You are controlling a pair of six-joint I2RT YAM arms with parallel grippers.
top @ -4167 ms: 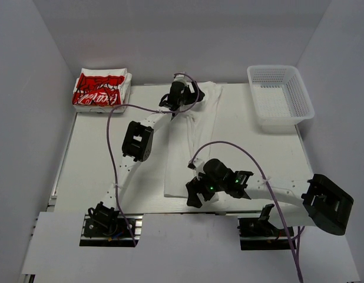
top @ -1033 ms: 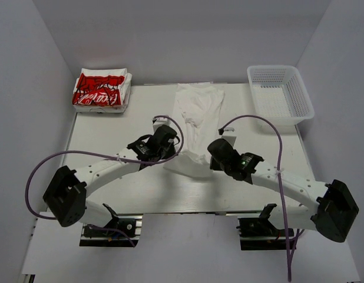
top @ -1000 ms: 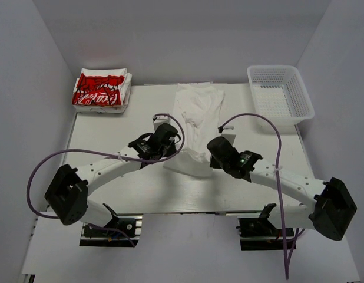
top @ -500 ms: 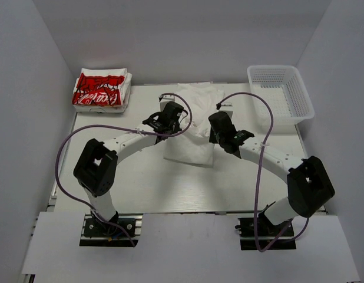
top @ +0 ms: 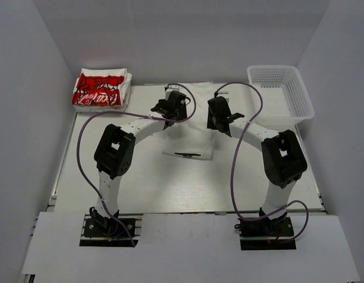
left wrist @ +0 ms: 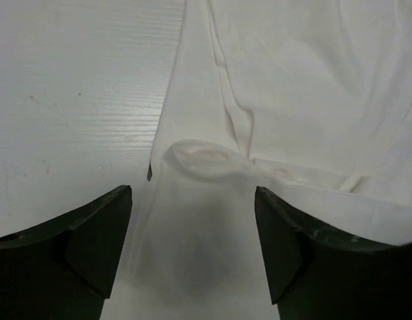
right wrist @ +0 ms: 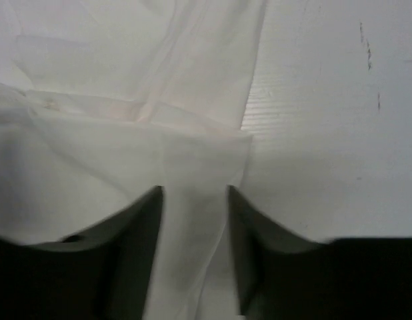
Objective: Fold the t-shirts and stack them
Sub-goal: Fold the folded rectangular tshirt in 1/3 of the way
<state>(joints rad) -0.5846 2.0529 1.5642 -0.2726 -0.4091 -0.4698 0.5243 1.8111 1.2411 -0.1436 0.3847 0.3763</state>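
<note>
A white t-shirt (top: 191,138) lies folded on the table's far middle, its near fold edge towards me. My left gripper (top: 174,109) is over its left edge, about midway along. In the left wrist view the left gripper (left wrist: 193,200) has its jaws wide apart above the flat cloth (left wrist: 279,80). My right gripper (top: 219,118) is over the right edge, about midway along. In the right wrist view the right gripper (right wrist: 195,200) has its jaws apart, with the shirt's edge (right wrist: 193,133) lying flat below them. A stack of folded red-printed t-shirts (top: 101,89) sits at the far left.
A white mesh basket (top: 280,94) stands at the far right corner. The table (top: 123,171) is white with a wall close behind it. Both arms reach far across the table, cables looping above them.
Both grippers moved from mid-table to the far side, carrying the shirt's near edge over the rest. The shirt now lies shorter, and both jaws stand apart.
</note>
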